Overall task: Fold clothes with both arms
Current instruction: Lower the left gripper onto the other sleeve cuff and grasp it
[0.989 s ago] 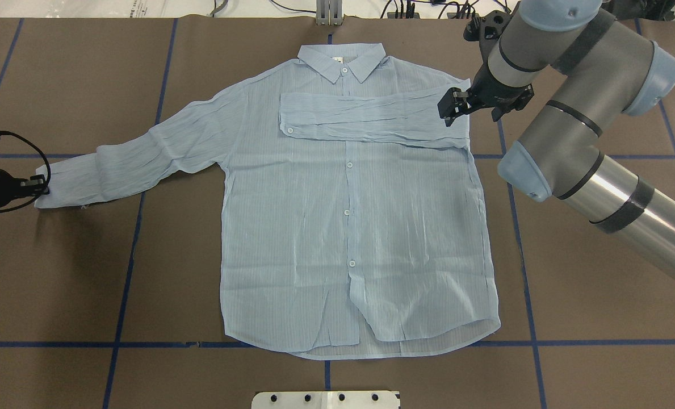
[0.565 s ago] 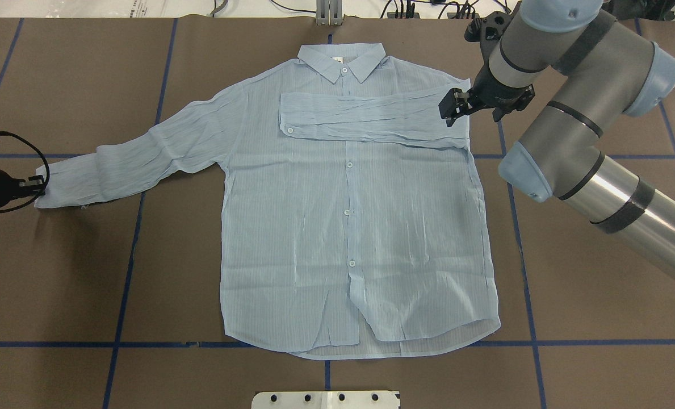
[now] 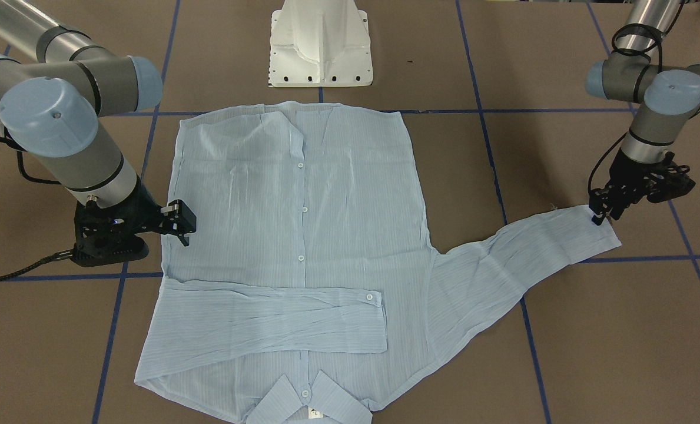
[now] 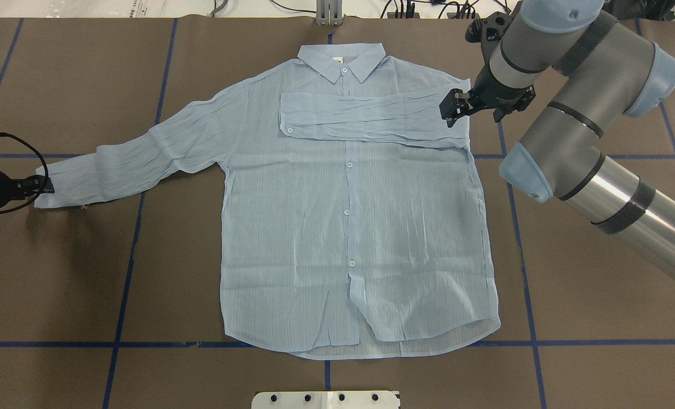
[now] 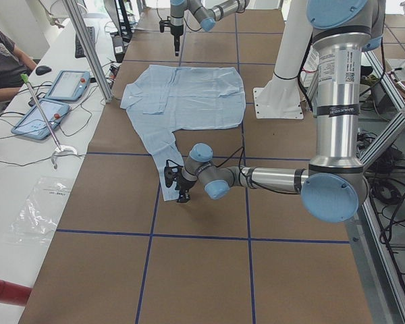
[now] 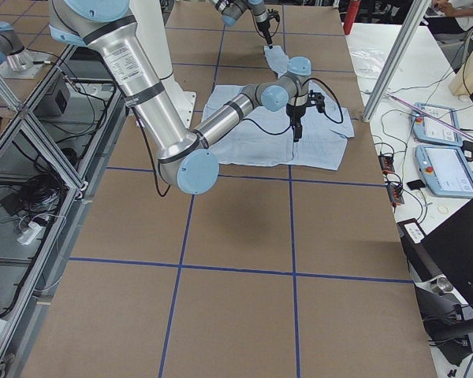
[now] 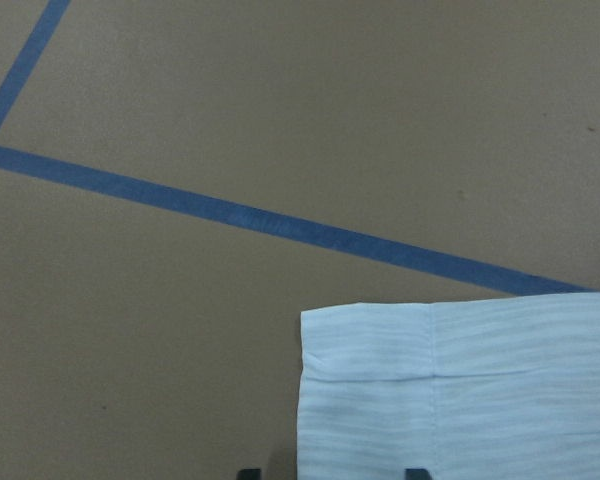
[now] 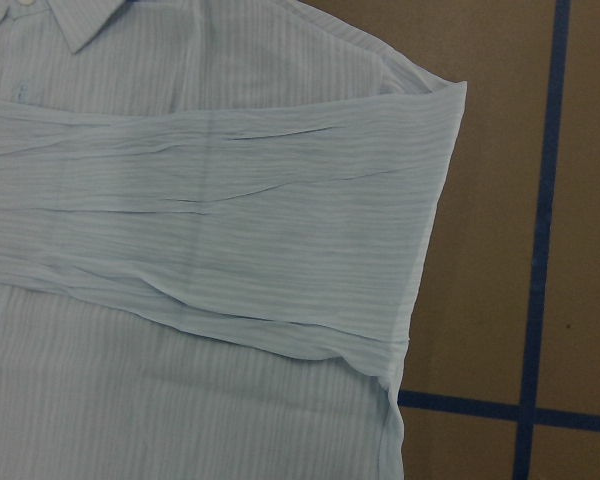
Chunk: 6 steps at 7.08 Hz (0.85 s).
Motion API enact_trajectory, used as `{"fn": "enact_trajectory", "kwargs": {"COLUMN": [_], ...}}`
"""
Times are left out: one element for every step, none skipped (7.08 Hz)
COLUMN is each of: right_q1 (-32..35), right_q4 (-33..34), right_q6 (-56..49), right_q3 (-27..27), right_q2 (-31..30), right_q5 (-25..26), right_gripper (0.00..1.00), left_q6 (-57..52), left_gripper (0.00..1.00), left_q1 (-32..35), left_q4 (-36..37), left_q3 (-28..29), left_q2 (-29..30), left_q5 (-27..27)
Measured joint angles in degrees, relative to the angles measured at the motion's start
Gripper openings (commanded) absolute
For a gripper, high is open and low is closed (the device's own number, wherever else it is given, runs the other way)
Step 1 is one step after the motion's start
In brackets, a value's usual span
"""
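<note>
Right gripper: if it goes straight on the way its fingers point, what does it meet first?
Most likely the shirt: the right gripper points down over the folded sleeve near its shoulder fold, close to the cloth's edge. Its height above is unclear.

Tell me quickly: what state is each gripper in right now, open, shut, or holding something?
Left gripper: open, astride the shirt at its cuff.
Right gripper: cannot tell open or shut; over the folded sleeve, lifting nothing.
</note>
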<state>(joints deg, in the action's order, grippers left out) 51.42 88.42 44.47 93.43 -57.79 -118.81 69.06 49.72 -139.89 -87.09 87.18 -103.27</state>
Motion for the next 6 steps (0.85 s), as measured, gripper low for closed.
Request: {"fn": "enact_trajectory", "kwargs": {"right_q1": [0.0, 0.0, 0.0, -0.02, -0.06, -0.06], "right_q4": [0.0, -0.03, -0.04, -0.04, -0.05, -0.05], "right_q6": [0.0, 0.0, 0.0, 0.02, 0.06, 0.1], "right_q3": [0.0, 0.0, 0.02, 0.06, 0.1, 0.14], "right_q2": [-0.1, -0.24, -0.34, -0.36, -0.39, -0.39], "right_q5": [0.06, 0.12, 0.14, 0.15, 0.15, 0.15], "right_gripper": [1.0, 1.0, 1.0, 1.0, 1.0, 1.0], "left_q6": [0.01, 0.02, 0.02, 0.02, 0.02, 0.02], "left_gripper": [0.66, 0.61, 0.45, 0.27, 0.11, 0.03], "left_q1": [-0.06, -0.11, -0.13, -0.14, -0.14, -0.13], "left_q4": [0.03, 0.05, 0.06, 0.06, 0.03, 0.06], "left_q3": [0.07, 0.24, 0.5, 0.65, 0.67, 0.7], "left_q2": [0.05, 0.17, 0.29, 0.33, 0.34, 0.3], "left_q5": [0.0, 0.0, 0.0, 0.0, 0.02, 0.02]}}
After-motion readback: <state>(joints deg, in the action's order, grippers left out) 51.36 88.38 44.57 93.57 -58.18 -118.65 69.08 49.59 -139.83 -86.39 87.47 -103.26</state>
